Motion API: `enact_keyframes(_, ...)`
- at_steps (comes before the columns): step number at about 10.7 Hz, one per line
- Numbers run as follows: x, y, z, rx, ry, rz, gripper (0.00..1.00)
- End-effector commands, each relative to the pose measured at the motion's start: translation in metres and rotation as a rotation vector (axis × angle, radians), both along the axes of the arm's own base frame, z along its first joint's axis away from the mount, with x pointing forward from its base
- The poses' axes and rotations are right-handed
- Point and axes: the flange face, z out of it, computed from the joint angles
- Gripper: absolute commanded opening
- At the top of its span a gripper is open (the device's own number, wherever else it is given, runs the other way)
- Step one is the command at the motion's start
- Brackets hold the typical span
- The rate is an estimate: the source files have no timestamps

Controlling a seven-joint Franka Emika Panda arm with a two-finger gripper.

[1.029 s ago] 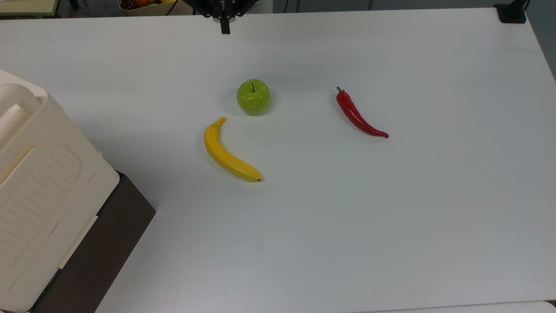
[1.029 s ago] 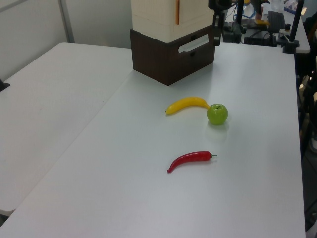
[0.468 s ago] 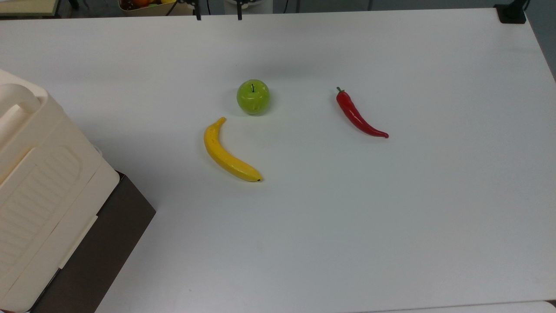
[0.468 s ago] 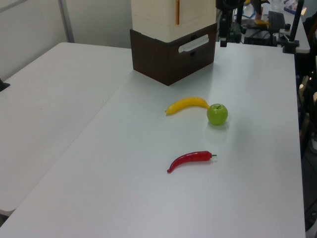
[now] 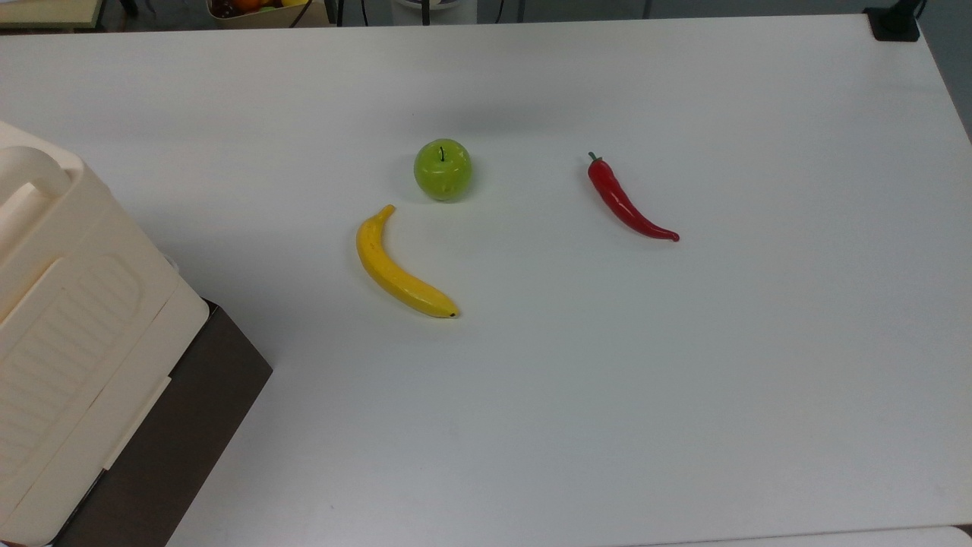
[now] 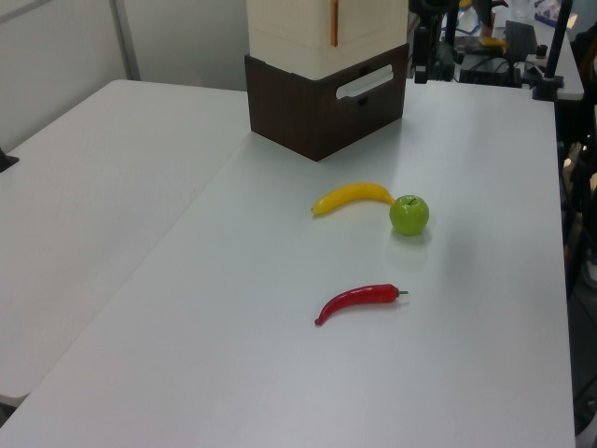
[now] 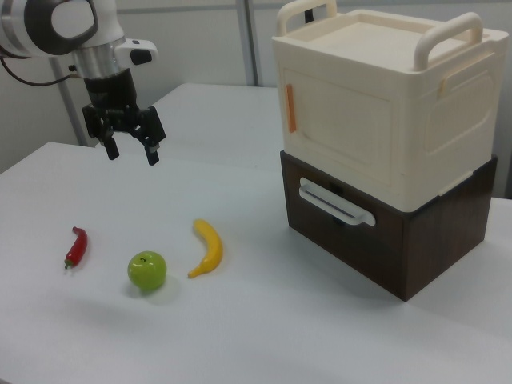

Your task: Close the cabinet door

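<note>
Right view, left to right. Gripper [image 7: 128, 148]: upper left of frame, raised above the bench [image 7: 264, 336], fingers spread, holding nothing. Chilli [image 7: 75, 246], apple [image 7: 147, 270], banana [image 7: 208, 247]: lower left, below the gripper. Cabinet door [image 7: 336, 128]: upper right, flat against the cream cabinet above the brown drawer [image 7: 352, 224], seemingly shut already; well apart from the gripper, toward frame right.

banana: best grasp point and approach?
Take the banana across its thick middle, coming straight down from above. It lies flat on the table, so only its two long sides are free for the fingers. Its stem end tapers and sits near the apple; the middle has room either side. The gripper hangs open above the table.
</note>
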Motion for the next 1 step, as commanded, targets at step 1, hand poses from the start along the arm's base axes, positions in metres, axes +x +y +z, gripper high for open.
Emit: enact_keyframes(1, -0.0116, -0.0057, 0.0077, -0.012, 0.014, -0.027, 1.00)
